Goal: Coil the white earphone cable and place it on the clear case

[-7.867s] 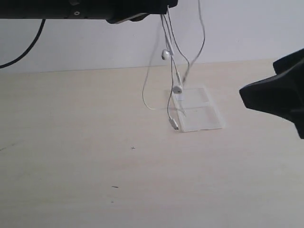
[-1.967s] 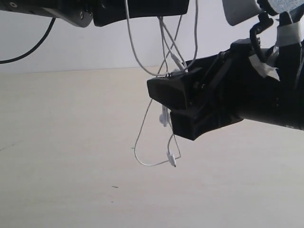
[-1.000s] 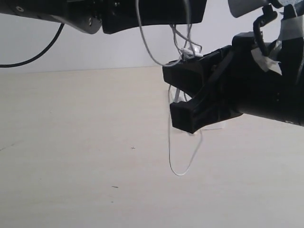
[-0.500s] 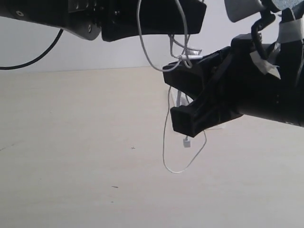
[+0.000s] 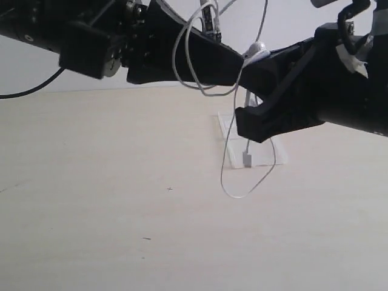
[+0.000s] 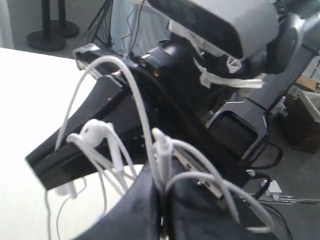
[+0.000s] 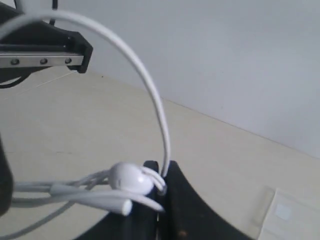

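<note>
The white earphone cable [image 5: 239,194] hangs in loops between my two grippers, which meet tip to tip above the table. My left gripper [image 5: 232,62] is shut on several strands of the cable [image 6: 145,115], with an earbud [image 6: 95,133] dangling beside its fingers. My right gripper [image 5: 250,65] is also shut on the cable, and an earbud [image 7: 128,178] rests against its tips [image 7: 162,167]. The plug [image 5: 247,159] dangles just above the clear case [image 5: 227,123], which lies flat on the table, partly hidden behind the right gripper. A case corner [image 7: 287,212] shows in the right wrist view.
The table [image 5: 109,200] is pale wood with a white wall behind it. A thick black robot cable [image 5: 36,88] hangs at the far left. The two arms fill the upper part of the exterior view.
My left gripper has swung down and right until its tip meets the right gripper. The right gripper moved left, toward the left gripper. The hanging loop and plug moved right, toward the case.
</note>
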Available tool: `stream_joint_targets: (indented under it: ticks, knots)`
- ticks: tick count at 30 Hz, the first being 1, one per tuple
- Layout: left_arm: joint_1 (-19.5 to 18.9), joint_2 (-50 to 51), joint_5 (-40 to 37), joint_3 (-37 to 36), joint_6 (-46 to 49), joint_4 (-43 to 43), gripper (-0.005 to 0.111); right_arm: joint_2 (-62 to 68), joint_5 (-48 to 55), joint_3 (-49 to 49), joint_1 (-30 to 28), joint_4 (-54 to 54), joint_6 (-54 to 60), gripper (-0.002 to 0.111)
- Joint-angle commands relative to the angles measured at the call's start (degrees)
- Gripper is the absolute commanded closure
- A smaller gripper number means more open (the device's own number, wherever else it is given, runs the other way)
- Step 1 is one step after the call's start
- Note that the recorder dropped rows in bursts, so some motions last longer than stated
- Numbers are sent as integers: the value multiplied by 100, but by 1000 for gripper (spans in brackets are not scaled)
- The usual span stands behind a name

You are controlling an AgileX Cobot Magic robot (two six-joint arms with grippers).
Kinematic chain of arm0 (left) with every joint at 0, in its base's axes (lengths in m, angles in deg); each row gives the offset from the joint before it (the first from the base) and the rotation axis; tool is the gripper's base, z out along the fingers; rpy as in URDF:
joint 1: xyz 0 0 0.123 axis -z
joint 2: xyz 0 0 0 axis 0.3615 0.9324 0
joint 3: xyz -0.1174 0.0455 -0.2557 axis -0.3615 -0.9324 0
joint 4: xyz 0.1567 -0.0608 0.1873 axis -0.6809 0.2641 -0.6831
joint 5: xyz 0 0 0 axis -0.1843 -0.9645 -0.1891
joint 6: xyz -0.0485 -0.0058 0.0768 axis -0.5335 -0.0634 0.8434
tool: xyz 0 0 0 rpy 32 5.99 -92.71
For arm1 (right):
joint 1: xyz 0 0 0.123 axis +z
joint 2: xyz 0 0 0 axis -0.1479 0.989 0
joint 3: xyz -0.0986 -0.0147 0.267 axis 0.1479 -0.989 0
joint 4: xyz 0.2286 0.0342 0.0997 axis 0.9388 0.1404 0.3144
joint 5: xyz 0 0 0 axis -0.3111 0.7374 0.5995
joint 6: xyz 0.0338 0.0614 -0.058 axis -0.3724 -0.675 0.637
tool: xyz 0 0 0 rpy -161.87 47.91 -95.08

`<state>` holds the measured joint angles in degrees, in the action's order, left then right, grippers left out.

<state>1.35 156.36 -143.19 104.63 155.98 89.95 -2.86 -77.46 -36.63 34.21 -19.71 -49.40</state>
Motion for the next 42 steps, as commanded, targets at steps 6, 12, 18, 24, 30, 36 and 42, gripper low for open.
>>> stream_joint_targets:
  ticks: [6,12,18,24,30,36,42]
  knots:
    - [25,168,638,36,-418,-103,107,-147,-142,369,-122,9,57,108]
    - [37,228,963,36,-425,183,96,-147,-117,460,-122,135,-108,108]
    - [37,228,985,36,-666,268,53,-147,-117,460,-122,135,-108,108]
    - [37,228,834,36,-1148,268,47,-147,-189,460,-122,148,-96,108]
    - [37,228,550,36,-1476,-25,47,-147,-293,460,-122,148,-85,108]
    - [37,228,550,36,-1912,-595,47,-147,-327,460,-122,148,-83,108]
    - [37,228,755,36,-2001,-547,47,-147,-445,460,-191,126,-83,108]
